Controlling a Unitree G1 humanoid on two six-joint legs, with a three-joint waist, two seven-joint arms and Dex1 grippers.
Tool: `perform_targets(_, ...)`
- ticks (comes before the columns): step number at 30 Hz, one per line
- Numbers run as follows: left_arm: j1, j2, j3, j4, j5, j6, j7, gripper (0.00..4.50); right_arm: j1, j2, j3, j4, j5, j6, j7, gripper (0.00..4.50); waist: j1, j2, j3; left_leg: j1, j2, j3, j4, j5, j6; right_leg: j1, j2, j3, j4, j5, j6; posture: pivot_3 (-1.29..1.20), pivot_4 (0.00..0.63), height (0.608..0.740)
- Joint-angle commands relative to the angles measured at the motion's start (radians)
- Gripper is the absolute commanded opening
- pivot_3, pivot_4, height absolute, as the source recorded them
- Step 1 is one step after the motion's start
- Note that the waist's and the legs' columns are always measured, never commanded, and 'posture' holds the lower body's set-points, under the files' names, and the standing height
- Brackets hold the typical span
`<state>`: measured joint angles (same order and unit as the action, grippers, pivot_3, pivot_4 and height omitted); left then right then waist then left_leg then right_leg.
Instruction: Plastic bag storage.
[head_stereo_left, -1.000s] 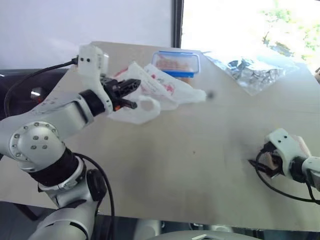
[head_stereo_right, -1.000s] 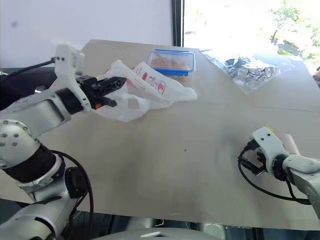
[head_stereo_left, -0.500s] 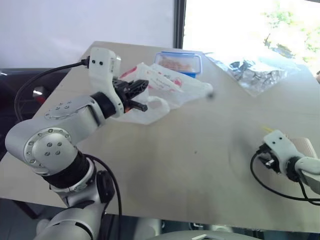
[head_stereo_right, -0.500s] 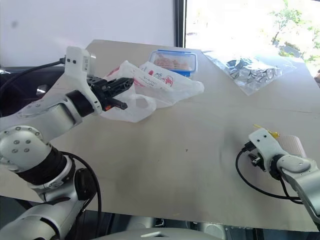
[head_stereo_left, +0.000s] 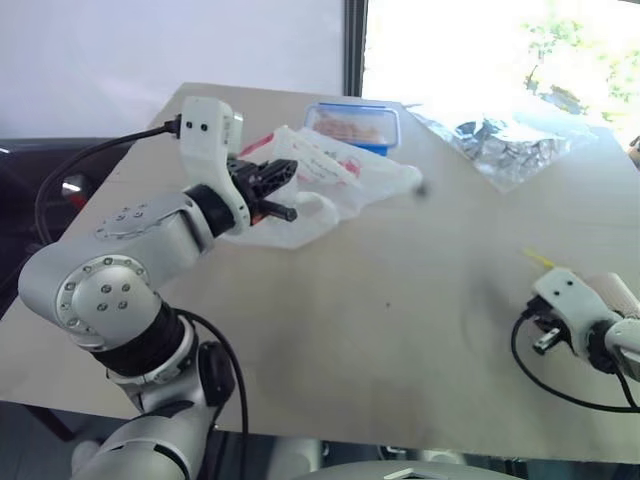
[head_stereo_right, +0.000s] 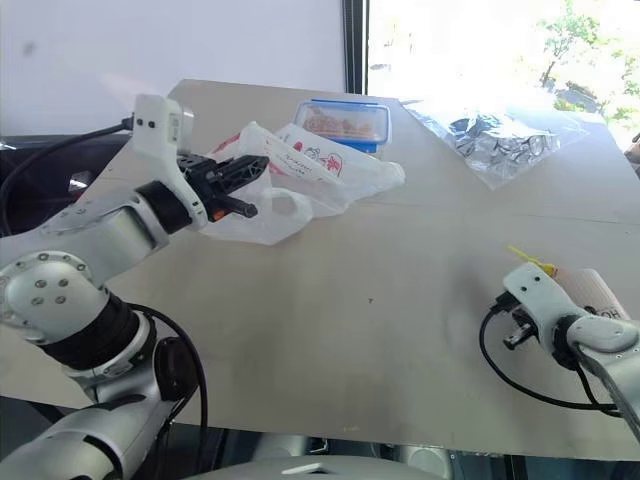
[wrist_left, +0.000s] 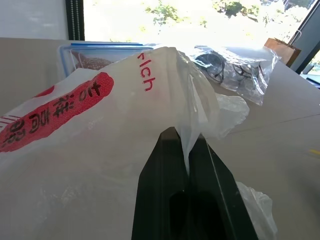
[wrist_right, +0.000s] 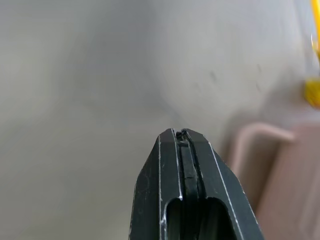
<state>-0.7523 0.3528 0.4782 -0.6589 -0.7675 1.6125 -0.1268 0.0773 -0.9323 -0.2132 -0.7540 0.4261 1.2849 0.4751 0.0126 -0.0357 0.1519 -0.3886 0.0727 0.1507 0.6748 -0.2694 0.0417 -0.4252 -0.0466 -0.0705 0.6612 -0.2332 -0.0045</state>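
The plastic bag (head_stereo_left: 335, 180), thin white film with red print, lies crumpled at the far left of the table, in front of a blue-lidded box (head_stereo_left: 352, 124). My left gripper (head_stereo_left: 286, 192) is shut on a fold of the plastic bag (wrist_left: 90, 125), and the film is pinched between its black fingertips (wrist_left: 170, 145), lifting that part off the table. Near the front right of the table, my right gripper (wrist_right: 181, 134) is shut with nothing between its fingers. It hangs over bare tabletop beside a pinkish roll (wrist_right: 272, 172).
A clear bag of shiny silver items (head_stereo_left: 512, 140) lies at the far right. The pinkish roll (head_stereo_left: 620, 292) and a small yellow piece (head_stereo_left: 540, 258) sit by the right hand. The pale wooden table (head_stereo_left: 400, 290) ends close to the right hand, with a window behind.
My right gripper has gone from open to shut and has drawn back a little from the pinkish roll. The left gripper keeps its hold on the bag.
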Motion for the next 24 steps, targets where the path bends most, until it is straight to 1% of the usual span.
perform_targets(1,-0.002,-0.005,-0.001,-0.027,0.006,-0.018,-0.007,0.0,-0.058,0.039,-0.132,-0.069,0.121,0.03,0.086,0.03,0.001,0.0,0.0,0.0,0.0,0.0,0.0,0.0,0.0,0.0,0.0,0.0,0.0,0.0,0.0,0.0,0.15,0.74)
perform_targets(3,-0.005,-0.011,-0.001,-0.026,0.007,-0.021,-0.007,0.0,-0.082,0.051,-0.175,-0.079,0.169,0.055,0.113,0.03,0.001,0.0,0.0,0.0,0.0,0.0,0.0,0.0,0.0,0.0,0.001,-0.001,0.0,0.0,0.0,0.0,0.15,0.74)
perform_targets(5,-0.004,-0.014,-0.003,-0.027,0.009,-0.023,-0.006,0.0,-0.081,0.03,-0.179,-0.087,0.164,0.059,0.107,0.03,0.002,0.0,0.0,-0.001,-0.001,-0.001,0.0,0.0,0.0,0.0,0.0,-0.001,-0.001,0.0,0.0,0.0,0.15,0.74)
perform_targets(6,0.002,-0.013,-0.006,-0.029,0.011,-0.026,-0.006,0.0,-0.075,-0.001,-0.163,-0.085,0.149,0.047,0.108,0.03,0.002,0.0,0.0,-0.002,-0.001,-0.002,0.0,0.0,0.0,0.0,0.0,-0.002,-0.001,0.0,0.0,0.0,0.15,0.74)
perform_targets(7,0.005,-0.013,-0.009,-0.031,0.012,-0.029,-0.006,0.0,-0.065,-0.056,-0.14,-0.075,0.132,0.033,0.122,0.03,0.002,0.001,0.0,-0.003,-0.001,-0.003,0.0,0.0,0.0,0.0,0.0,-0.003,-0.001,0.0,0.0,0.0,0.15,0.74)
perform_targets(9,0.014,-0.013,-0.013,-0.041,0.014,-0.033,-0.007,0.0,-0.04,-0.106,-0.143,-0.051,0.11,0.062,0.104,0.03,0.002,0.001,0.001,-0.004,-0.002,-0.004,0.0,0.0,0.0,-0.001,0.0,-0.003,-0.001,0.0,-0.001,0.0,0.15,0.74)
perform_targets(10,0.017,-0.014,-0.014,-0.045,0.014,-0.034,-0.008,0.0,-0.022,-0.108,-0.144,-0.049,0.094,0.08,0.079,0.58,0.002,0.001,0.001,-0.004,-0.002,-0.004,0.0,0.0,0.0,-0.001,-0.001,-0.003,-0.001,0.0,-0.001,0.0,0.15,0.74)
perform_targets(12,0.025,-0.013,-0.017,-0.049,0.017,-0.04,-0.01,0.0,-0.006,-0.084,-0.141,-0.051,0.057,0.105,0.016,1.21,0.002,0.0,0.001,-0.006,-0.002,-0.006,0.0,0.0,0.0,-0.001,-0.002,-0.004,-0.002,0.0,-0.001,0.0,0.15,0.74)
perform_targets(13,0.029,-0.013,-0.019,-0.049,0.019,-0.043,-0.011,0.0,-0.007,-0.06,-0.141,-0.052,0.041,0.123,-0.016,1.74,0.002,0.0,0.001,-0.007,-0.002,-0.007,0.0,0.0,0.0,-0.002,-0.001,-0.004,-0.002,0.0,-0.001,0.0,0.15,0.74)
perform_targets(14,0.032,-0.013,-0.021,-0.05,0.02,-0.046,-0.012,0.0,-0.008,-0.036,-0.142,-0.057,0.037,0.144,-0.035,2.08,0.002,0.0,0.001,-0.007,-0.002,-0.007,0.0,0.0,0.0,-0.002,-0.001,-0.004,-0.002,0.0,-0.001,0.0,0.15,0.74)
perform_targets(15,0.035,-0.012,-0.026,-0.05,0.022,-0.052,-0.012,0.0,-0.011,0.002,-0.142,-0.07,0.032,0.173,-0.061,2.55,0.002,0.001,0.001,-0.007,-0.002,-0.007,0.0,0.0,0.0,-0.002,-0.001,-0.004,-0.002,0.0,-0.001,0.0,0.15,0.74)
perform_targets(17,0.041,-0.013,-0.031,-0.054,0.022,-0.059,-0.014,0.0,-0.01,0.058,-0.137,-0.093,0.01,0.211,-0.108,2.55,0.001,0.001,0.0,-0.007,-0.001,-0.007,0.001,0.0,0.0,-0.003,-0.001,-0.004,-0.001,0.0,0.0,0.0,0.15,0.74)
perform_targets(20,0.046,-0.019,-0.033,-0.054,0.021,-0.067,-0.015,0.0,0.025,0.106,-0.108,-0.124,-0.041,0.238,-0.183,2.55,0.001,0.001,0.0,-0.008,-0.002,-0.007,0.001,0.0,0.0,-0.003,-0.001,-0.004,-0.001,0.0,0.0,0.0,0.15,0.74)
perform_targets(24,0.049,-0.025,-0.034,-0.05,0.016,-0.073,-0.02,0.0,0.027,0.167,-0.076,-0.138,-0.085,0.294,-0.251,2.55,0.001,0.001,0.0,-0.008,-0.002,-0.007,0.001,0.0,0.0,-0.003,-0.001,-0.004,-0.001,0.0,0.0,0.0,0.15,0.74)
